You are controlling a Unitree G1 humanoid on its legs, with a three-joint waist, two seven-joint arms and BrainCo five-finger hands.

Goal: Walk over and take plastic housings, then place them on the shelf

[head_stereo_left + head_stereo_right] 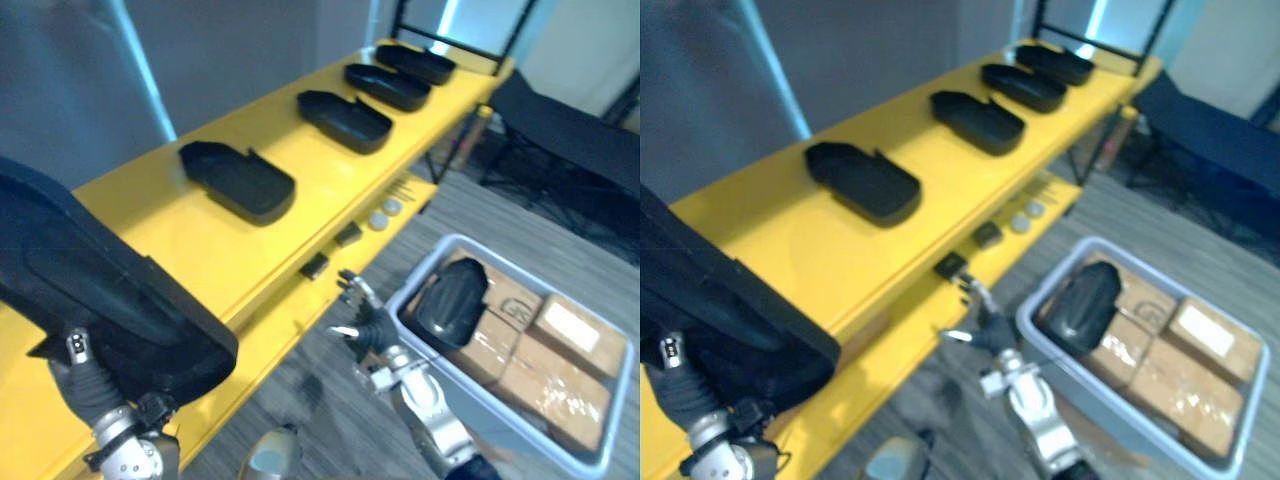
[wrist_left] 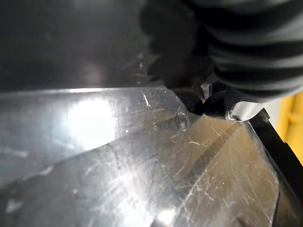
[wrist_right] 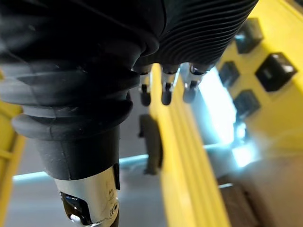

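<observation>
Left eye view: the left robot hand (image 1: pixel 88 375) comes up at the lower left with a large black housing (image 1: pixel 110 290) held over the near end of the yellow shelf (image 1: pixel 150 205). Its thumb lies on the housing's outer face. A row of housings (image 1: pixel 240 180) lies on the shelf top. The right robot hand (image 1: pixel 365 322) hangs low at centre with its fingers spread wide, holding nothing, just beside a grey bin (image 1: pixel 432 254) on the floor. The bin holds boxes (image 1: pixel 565 350) and another housing, the bin housing (image 1: pixel 450 300).

Right eye view: small dark parts (image 1: pixel 986 235) sit on the lower shelf level, beyond the right robot hand.

Left wrist view: a dark fingertip (image 2: pixel 193 101) presses on the housing's glossy, scratched surface.

Right wrist view: the fingers (image 3: pixel 164 93) hang straight and apart, touching nothing, beside the shelf's yellow edge.
</observation>
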